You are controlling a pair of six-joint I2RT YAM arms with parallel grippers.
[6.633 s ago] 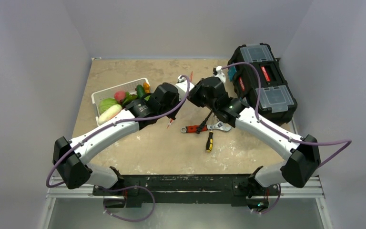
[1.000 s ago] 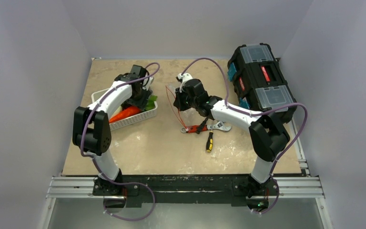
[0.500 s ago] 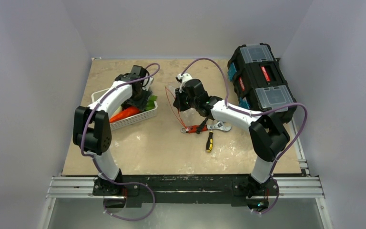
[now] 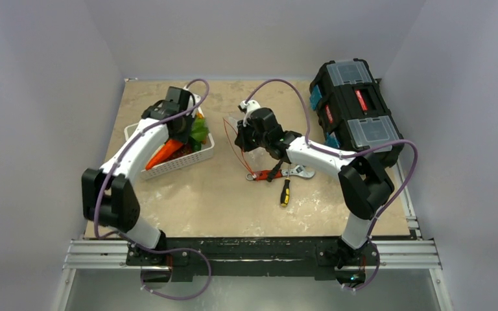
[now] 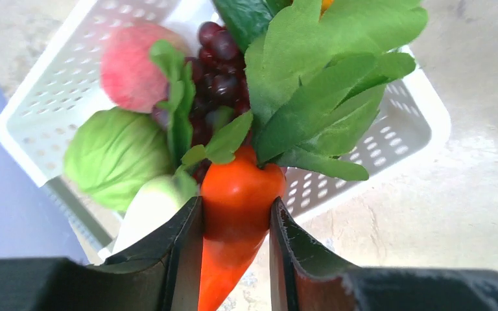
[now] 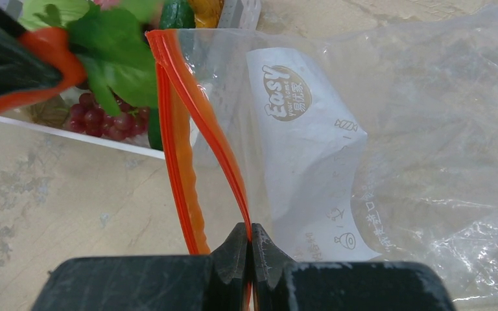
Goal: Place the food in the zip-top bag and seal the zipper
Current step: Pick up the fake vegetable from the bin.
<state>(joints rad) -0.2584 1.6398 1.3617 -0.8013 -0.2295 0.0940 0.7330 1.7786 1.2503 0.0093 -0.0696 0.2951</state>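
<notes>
My left gripper (image 5: 235, 227) is shut on the orange carrot (image 5: 233, 214) with its green leaves (image 5: 318, 97), held above the white basket (image 5: 421, 129). In the basket lie dark red grapes (image 5: 217, 71), a pink peach (image 5: 133, 71) and a green cabbage (image 5: 113, 155). In the top view the carrot (image 4: 163, 153) hangs by the basket (image 4: 181, 162). My right gripper (image 6: 250, 236) is shut on the upper red-orange zipper strip (image 6: 204, 110) of the clear zip-top bag (image 6: 428, 142), holding its mouth open toward the basket. The bag (image 4: 249, 146) also shows in the top view under the right gripper (image 4: 241, 139).
A red-handled wrench (image 4: 275, 173) and a screwdriver (image 4: 285, 192) lie on the table right of the bag. A black toolbox (image 4: 356, 110) stands at the far right. The left gripper (image 4: 180, 133) hovers over the basket.
My left gripper has moved left and down and closed on the carrot with its leaves over the basket. The right gripper holds the bag mouth as before.
</notes>
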